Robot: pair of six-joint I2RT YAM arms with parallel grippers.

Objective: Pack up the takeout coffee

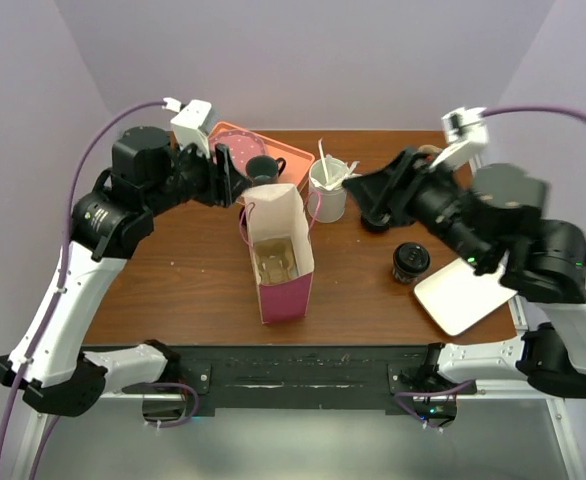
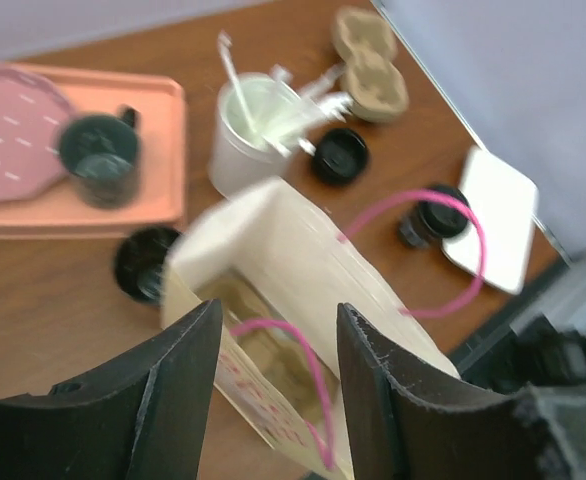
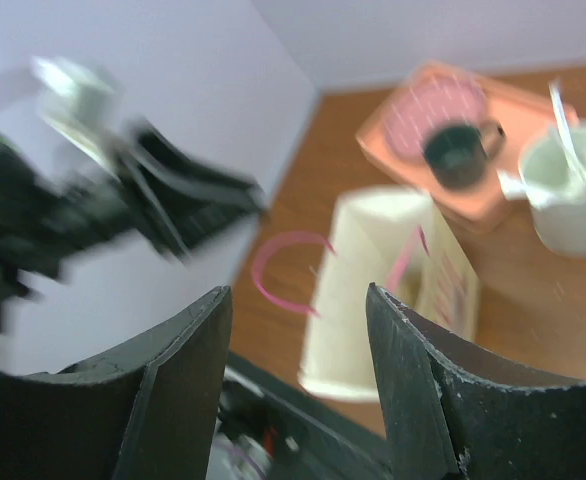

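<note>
The takeout coffee stands with its lid on, toward the right of the surface, just beside the left corner of a white square plate. It is outside the bag and well apart from both sets of jaws. The marking on its side is too small to read.

The pink paper bag stands open in the middle. Something pale brown shows down inside it, but I cannot make out what.

The left arm reaches in over the bag's far left corner. Its jaws are parted with nothing between them. In the wrist view the bag's mouth and one pink handle show through the gap, farther off. A plain black cup sits just left of the bag, but from above it is hidden under that arm.

The right arm comes in from the far right. Its jaws are also spread and holding nothing. Its wrist view is badly blurred, with the bag a pale shape and the other arm a dark smear.

A black lid lies beside a white cup of stirrers, half covered from above by the right arm. A cardboard cup carrier at the far edge is mostly hidden too. A dark mug sits on an orange tray at the back, next to a pink plate that is cut off at the edge of the frame.
</note>
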